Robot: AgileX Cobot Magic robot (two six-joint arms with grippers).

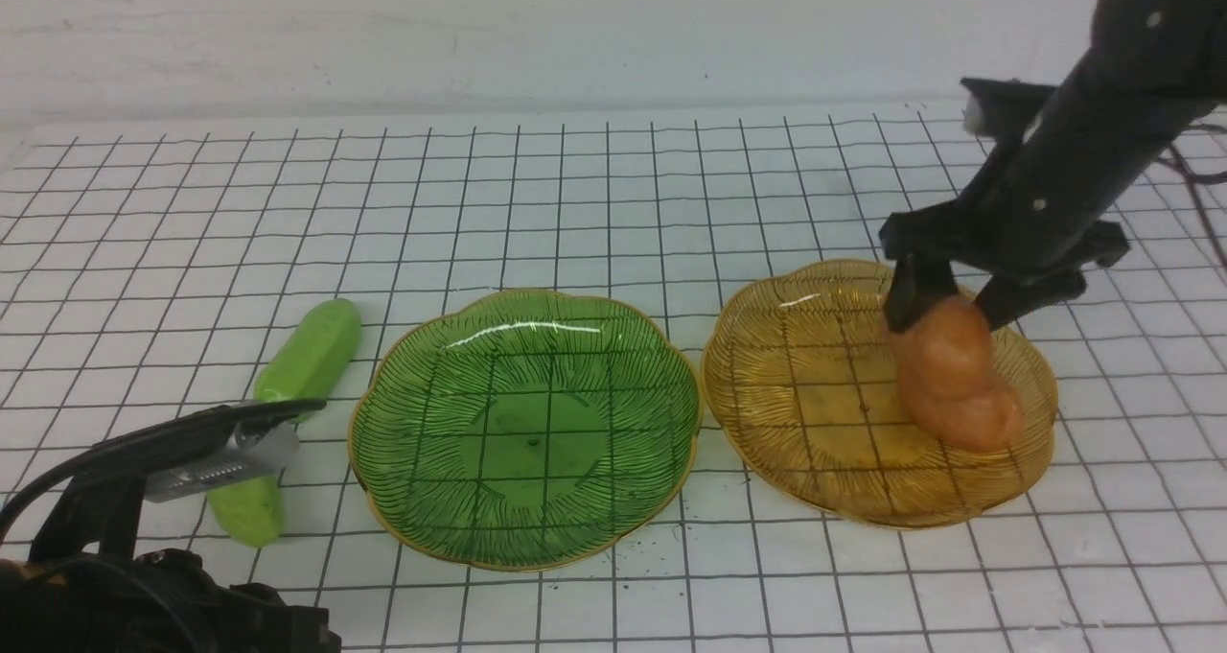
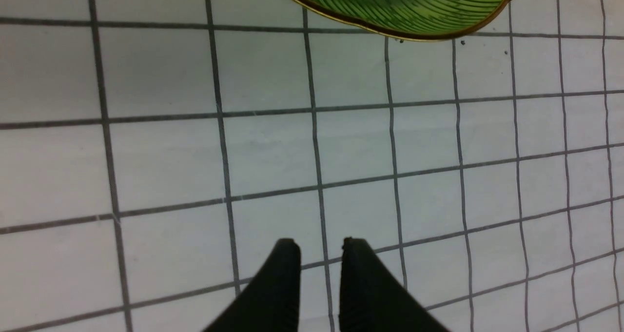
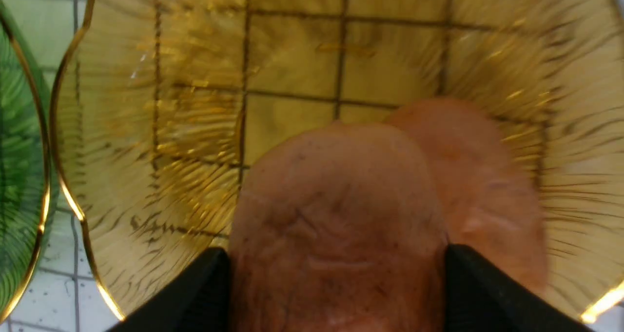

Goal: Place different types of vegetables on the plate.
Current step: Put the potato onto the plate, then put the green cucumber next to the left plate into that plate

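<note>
Front view: right jaws clamp potato [image 1: 944,346], long axis pointing down into amber plate [image 1: 786,423]; left jaws slightly parted.

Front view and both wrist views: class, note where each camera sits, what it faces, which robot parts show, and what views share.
Front: between the arms, facing forward over the gridded table; shows left hand and right hand gripping a potato.
Left wrist: on left arm, facing table and green plate rim; fingertips show.
Right wrist: on right arm, facing the amber plate; fingers flank the potato.
Shared: green plate, in all three.
</note>
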